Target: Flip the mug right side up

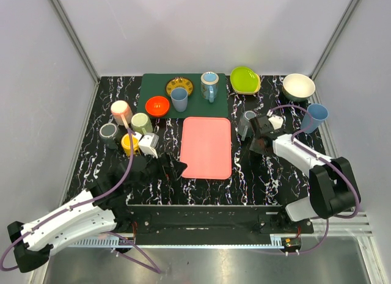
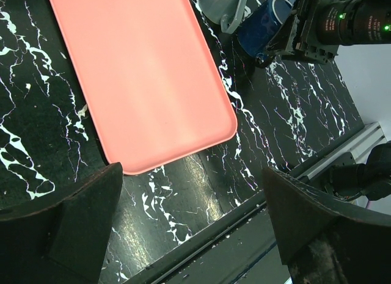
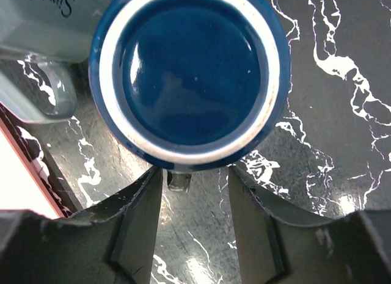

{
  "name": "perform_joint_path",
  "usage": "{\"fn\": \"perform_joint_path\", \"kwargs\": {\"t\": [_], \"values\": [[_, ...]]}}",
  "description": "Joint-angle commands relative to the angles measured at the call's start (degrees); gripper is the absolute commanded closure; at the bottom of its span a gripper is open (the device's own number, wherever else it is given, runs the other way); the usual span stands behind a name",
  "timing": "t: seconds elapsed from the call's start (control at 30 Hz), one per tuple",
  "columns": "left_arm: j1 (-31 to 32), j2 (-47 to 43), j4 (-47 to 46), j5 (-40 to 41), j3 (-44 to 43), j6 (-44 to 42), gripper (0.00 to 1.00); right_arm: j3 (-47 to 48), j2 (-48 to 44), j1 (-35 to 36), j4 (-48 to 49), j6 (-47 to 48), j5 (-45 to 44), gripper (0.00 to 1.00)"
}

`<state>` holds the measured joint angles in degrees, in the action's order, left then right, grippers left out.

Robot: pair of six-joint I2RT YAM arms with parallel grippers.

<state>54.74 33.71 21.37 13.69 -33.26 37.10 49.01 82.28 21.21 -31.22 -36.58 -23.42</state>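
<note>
Directly ahead of right gripper [image 3: 197,195]: blue mug [image 3: 189,70], inverted on bench [image 3: 333,119], handle between spread fingers. Left gripper [image 2: 192,180]: spread, pink tray [image 2: 134,70] just ahead.

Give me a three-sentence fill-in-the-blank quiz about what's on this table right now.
1. The blue mug rests upside ___.
2. The ___ arm's gripper straddles the mug's handle.
3. The tray is ___ in colour.
Missing words: down; right; pink.

Black white-veined marble table [image 1: 269,180], plain pale grey walls [image 1: 36,82], aluminium corner posts [image 1: 72,35]
</note>
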Motion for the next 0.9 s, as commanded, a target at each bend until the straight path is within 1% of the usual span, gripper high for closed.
{"fn": "perform_joint_path", "kwargs": {"t": [0.0,0.13,0.2,0.33,0.37,0.4,0.47,0.5,0.63,0.73,0.77,0.83,0.87], "values": [[-0.16,-0.76,-1.24,-0.51,0.03,0.08,0.01,1.79,0.95,-0.91,4.32,-1.31,-2.94,0.49],[-0.16,-0.23,-1.59,-0.51,-0.32,0.16,0.01,2.05,2.0,-1.44,5.29,-0.95,-3.39,0.59],[-0.25,0.12,-1.59,-0.6,-0.32,0.34,0.01,2.14,2.62,-1.7,5.73,-0.69,-3.56,0.61],[-0.16,0.21,-1.59,-0.69,-0.32,0.6,0.01,1.53,3.41,-2.23,6.61,-0.51,-3.56,0.72],[-0.16,0.21,-1.68,-0.77,-0.23,0.69,0.01,1.44,3.5,-2.31,7.05,-0.43,-3.3,0.8],[-0.16,0.04,-1.59,-0.86,-0.06,0.69,0.01,1.35,3.59,-2.58,7.14,-0.25,-3.21,0.84],[-0.16,-0.05,-1.5,-0.77,0.12,0.78,0.01,1.08,3.94,-2.67,7.23,0.01,-3.3,0.97],[-0.16,-0.05,-1.59,-0.77,0.29,0.78,0.01,1.08,4.03,-2.58,7.32,0.28,-3.47,1.0],[-0.16,0.12,-1.5,-0.69,0.56,0.87,0.01,0.21,2.8,-2.76,6.97,1.68,-3.13,1.0],[-0.16,0.12,-1.41,-0.25,0.47,0.69,0.01,-1.11,-2.81,-2.67,5.56,2.82,-1.02,1.0],[-0.16,0.12,-1.5,0.19,0.47,0.69,0.01,-1.81,-7.53,-2.75,5.3,3.44,-0.23,1.0],[-0.16,0.21,-2.02,0.72,0.56,0.69,0.01,-2.95,-12.38,-2.67,4.95,4.41,2.58,1.0],[-0.16,0.3,-2.38,0.98,0.73,0.69,0.01,-2.79,-16.24,-2.67,4.07,4.41,3.55,1.0]]}}
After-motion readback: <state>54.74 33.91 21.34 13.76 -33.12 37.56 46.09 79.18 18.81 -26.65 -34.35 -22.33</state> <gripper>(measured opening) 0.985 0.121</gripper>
